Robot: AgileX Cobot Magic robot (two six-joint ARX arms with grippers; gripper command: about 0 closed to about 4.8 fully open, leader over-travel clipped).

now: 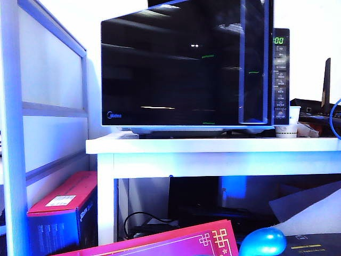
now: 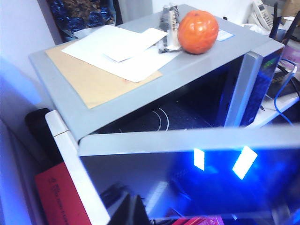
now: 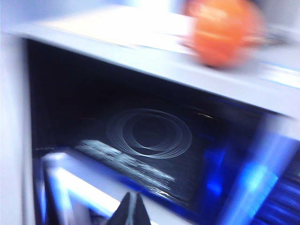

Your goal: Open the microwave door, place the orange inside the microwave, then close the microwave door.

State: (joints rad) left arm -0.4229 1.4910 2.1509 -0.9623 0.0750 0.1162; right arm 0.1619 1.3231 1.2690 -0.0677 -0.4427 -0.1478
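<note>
The orange [image 2: 198,32] sits on top of the white microwave [image 2: 56,93], beside some papers; it shows blurred as the orange [image 3: 222,33] in the right wrist view. The microwave door [image 2: 187,178] hangs swung outward, its glossy black glass [image 1: 170,69] facing the exterior camera. The dark interior with its round turntable [image 3: 149,133] lies exposed. My left gripper [image 2: 133,201] is shut and empty, high above the table. My right gripper [image 3: 132,197] is shut and empty too, in front of the open cavity near the door's edge [image 3: 84,187]. Neither arm shows in the exterior view.
The microwave stands on a white table [image 1: 213,145]. Its button panel [image 1: 281,74] is at the right, with a paper cup [image 1: 286,128] beside it. Papers [image 2: 122,51] lie on the microwave's top. Below are a red box [image 1: 64,202] and a shiny blue ball [image 1: 262,241].
</note>
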